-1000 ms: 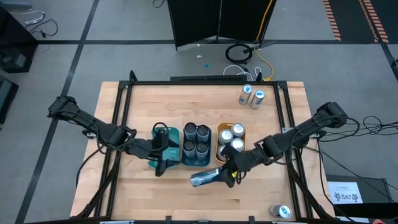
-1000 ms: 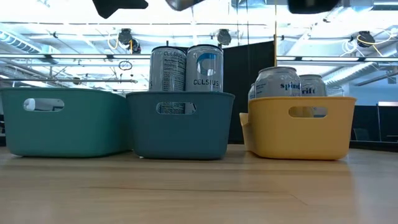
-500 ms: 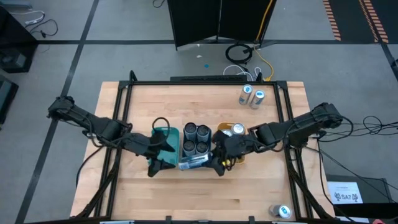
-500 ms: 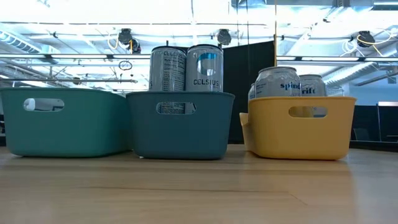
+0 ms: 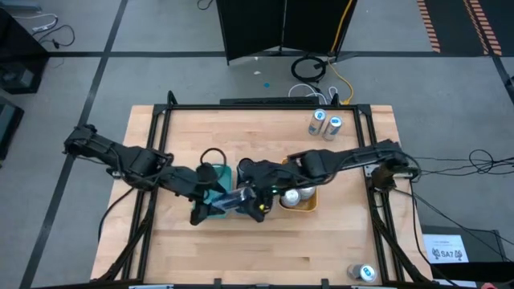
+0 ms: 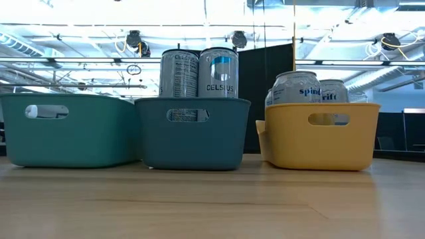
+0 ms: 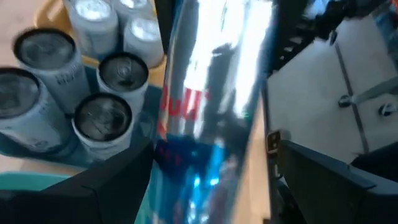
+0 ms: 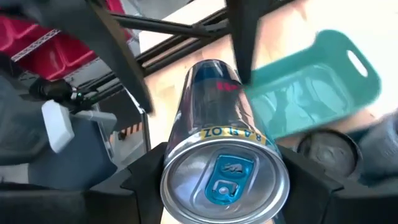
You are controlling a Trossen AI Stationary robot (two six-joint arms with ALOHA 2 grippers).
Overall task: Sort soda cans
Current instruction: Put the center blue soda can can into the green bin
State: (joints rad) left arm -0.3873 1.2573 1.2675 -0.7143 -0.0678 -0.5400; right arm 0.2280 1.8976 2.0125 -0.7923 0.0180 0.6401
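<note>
Two dark jointed arms (image 5: 120, 160), black cables

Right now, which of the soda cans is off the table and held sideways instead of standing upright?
The silver-and-blue can, lying sideways in the right gripper over the teal tray, with the left gripper at its other end. All the others stand upright in trays or on the table.

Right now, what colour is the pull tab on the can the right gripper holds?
Blue, on a silver lid; the can shows best in the right wrist view.
</note>
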